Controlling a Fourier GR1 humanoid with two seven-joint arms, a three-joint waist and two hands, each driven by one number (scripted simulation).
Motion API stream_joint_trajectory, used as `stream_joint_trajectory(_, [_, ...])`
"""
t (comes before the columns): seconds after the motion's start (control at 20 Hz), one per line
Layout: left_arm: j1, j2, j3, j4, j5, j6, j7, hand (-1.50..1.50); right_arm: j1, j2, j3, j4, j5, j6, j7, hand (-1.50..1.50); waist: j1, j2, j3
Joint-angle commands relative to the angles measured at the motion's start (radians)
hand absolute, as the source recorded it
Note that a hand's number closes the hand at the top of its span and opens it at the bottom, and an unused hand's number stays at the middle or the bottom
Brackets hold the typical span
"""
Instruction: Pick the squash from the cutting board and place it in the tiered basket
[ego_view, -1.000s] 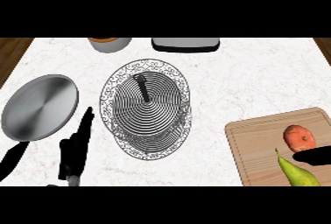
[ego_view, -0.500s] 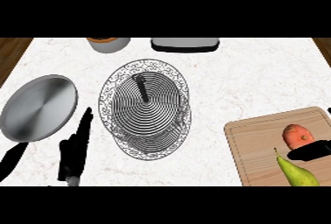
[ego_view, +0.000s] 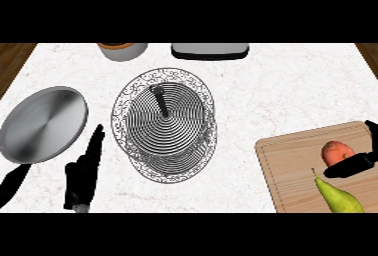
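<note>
The tiered basket (ego_view: 164, 127) stands at the centre of the bench (ego_view: 280, 95); inside it only wire rings show. The squash (ego_view: 339, 197) lies on the cutting board (ego_view: 291, 165) at 4 o'clock, below a reddish-orange vegetable (ego_view: 336, 150). Between these two is the right hand (ego_view: 353, 165); whether it is spread or closed I cannot tell. At 8 o'clock the left hand (ego_view: 83, 172) rests with its fingers straight and together, beside a steel pan (ego_view: 40, 125).

The left robot hand (ego_view: 83, 172) and the right robot hand (ego_view: 353, 165) are both plain black, slim and tapering.
</note>
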Motion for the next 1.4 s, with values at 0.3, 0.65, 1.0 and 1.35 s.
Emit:
stream_joint_trajectory(0.3, [-0.004, -0.013, 0.021, 0.051, 0.008, -0.039, 0.032, 0.0, -0.018, 0.118, -0.01, 0.151, 0.007, 0.022, 0.076, -1.5, -0.002, 0.007, -0.005])
stream_joint_trajectory(0.65, [0.034, -0.034, 0.032, 0.02, -0.005, -0.038, 0.026, 0.0, -0.008, 0.119, -0.085, 0.197, 0.01, 0.063, -0.002, -1.5, -0.005, 0.005, -0.005])
stream_joint_trajectory(1.0, [0.014, -0.01, 0.073, -0.01, -0.012, -0.096, 0.08, 0.0, 0.001, 0.175, -0.102, 0.233, 0.113, 0.072, -0.094, 1.5, -0.005, 0.005, -0.005])
stream_joint_trajectory(1.35, [0.002, -0.06, 0.082, 0.082, -0.046, -0.083, -0.008, 0.0, -0.016, 0.195, -0.049, 0.323, 0.278, 0.028, -0.218, 1.5, -0.004, 0.006, -0.005])
